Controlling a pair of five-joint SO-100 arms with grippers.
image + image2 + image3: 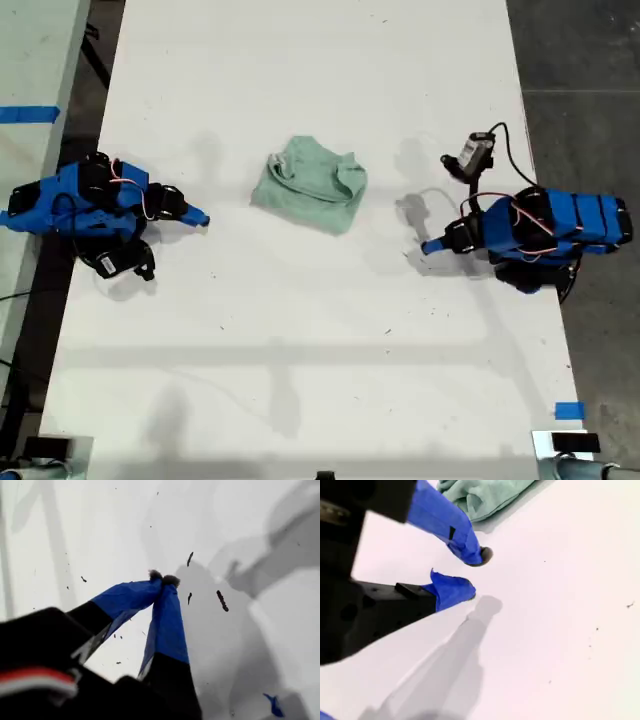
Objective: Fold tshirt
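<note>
**Tshirt lies bunched on the table, both grippers clear of it**

The tshirt (310, 185), small and crumpled on the white table (300, 380), looks light, limp and unbreakable; a pinch at its outer hem should hold. My second gripper (472, 575), near it, stands slightly parted and empty. My first gripper (162, 579) is clenched on nothing.

We find no readable text, label, brand, number or sign on anything in these three views.
</note>
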